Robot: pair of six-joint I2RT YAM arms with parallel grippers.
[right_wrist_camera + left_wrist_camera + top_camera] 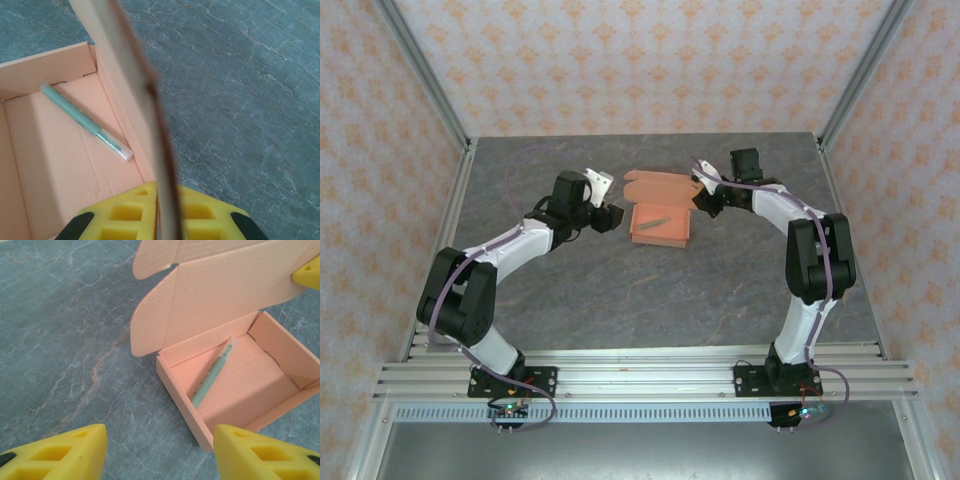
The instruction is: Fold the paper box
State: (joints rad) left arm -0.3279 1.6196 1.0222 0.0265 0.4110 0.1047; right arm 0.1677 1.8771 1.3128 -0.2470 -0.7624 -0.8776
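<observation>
The paper box (pixel 660 228) is salmon-orange card, standing open at the middle of the table with its lid (pixel 658 184) raised behind it. A teal pen (pixel 212 376) lies slantwise on the box floor (pixel 55 160). My right gripper (pixel 167 189) is shut on the edge of the lid (pixel 145 90), the card pinched between its yellow pads. In the top view the right gripper (pixel 704 187) sits at the lid's right end. My left gripper (pixel 160 434) is open just left of the box's near wall (pixel 182 400), touching nothing. The left gripper (pixel 611 215) is level with the box's left side.
The grey marble-patterned table (pixel 620 290) stretches bare in front of the box. Aluminium posts (pixel 425 75) and patterned walls close in the back and sides. A yellow fingertip (pixel 308 274) of the right gripper shows at the lid's far corner in the left wrist view.
</observation>
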